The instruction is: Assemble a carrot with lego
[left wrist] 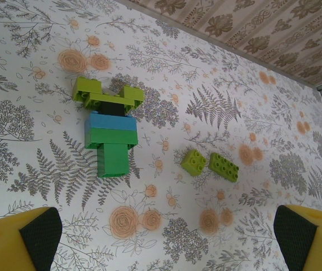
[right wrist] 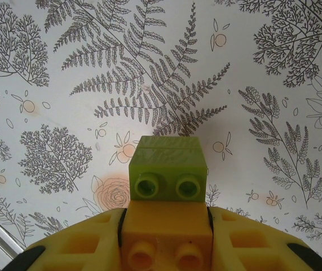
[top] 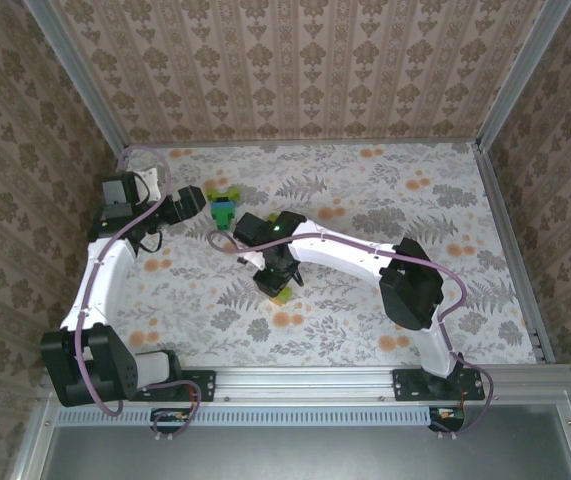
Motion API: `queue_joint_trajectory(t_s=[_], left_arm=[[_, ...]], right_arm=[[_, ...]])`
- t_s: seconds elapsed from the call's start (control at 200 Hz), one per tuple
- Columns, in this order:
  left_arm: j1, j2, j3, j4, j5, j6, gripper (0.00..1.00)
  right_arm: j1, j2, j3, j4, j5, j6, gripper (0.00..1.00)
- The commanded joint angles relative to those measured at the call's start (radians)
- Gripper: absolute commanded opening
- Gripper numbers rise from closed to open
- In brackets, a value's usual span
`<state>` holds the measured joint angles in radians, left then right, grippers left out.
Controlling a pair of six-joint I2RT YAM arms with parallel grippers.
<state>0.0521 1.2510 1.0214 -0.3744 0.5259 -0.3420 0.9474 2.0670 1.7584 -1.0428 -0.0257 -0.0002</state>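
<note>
gripping an orange brick (right wrist: 165,234) with the right gripper (right wrist: 166,221), yellow fingers (right wrist: 82,245) pressing on both its sides, jaws part closed around it. carrying a lime brick (right wrist: 168,169) joined to the orange one's far end, poking out just past the fingertips, studs of both facing the wrist camera. hanging over the flowery table (right wrist: 65,84); cannot tell whether touching it or just above. in the top view, pointing the right gripper down, with the lime brick peeking out below the tips.

standing wide open at the left gripper (left wrist: 166,243), gripping nothing, one yellow finger sitting in each lower corner of its wrist view.

lying ahead of those open jaws, off toward the lower-left finger's side: a joined cluster of bricks (left wrist: 111,127), flat on the table, well apart from both fingers. showing lime pieces across its far end, a black bit just below them, then a blue brick, then green, then a narrower green brick at the end nearest the jaws.

lying ahead and more toward the other finger's side: a loose lime brick (left wrist: 193,162) and a darker green brick (left wrist: 224,167), just beside each other, apart from the cluster.

in the top view, sitting the cluster just past the left gripper's tips, near the right gripper but not between its jaws.
</note>
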Motion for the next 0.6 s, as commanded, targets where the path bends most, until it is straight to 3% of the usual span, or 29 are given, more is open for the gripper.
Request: queue_joint_trajectory(t_s=[0.0, 0.595], left_arm=[[-0.009, 0.004, 0.032, -0.021, 0.002, 0.024, 1.0], [-0.008, 0.007, 0.033, -0.022, 0.0, 0.024, 1.0]], right_arm=[[0.004, 0.134, -0.098, -0.072, 0.053, 0.005, 0.32], [0.004, -0.037, 0.146, -0.135, 0.058, 0.009, 0.32]])
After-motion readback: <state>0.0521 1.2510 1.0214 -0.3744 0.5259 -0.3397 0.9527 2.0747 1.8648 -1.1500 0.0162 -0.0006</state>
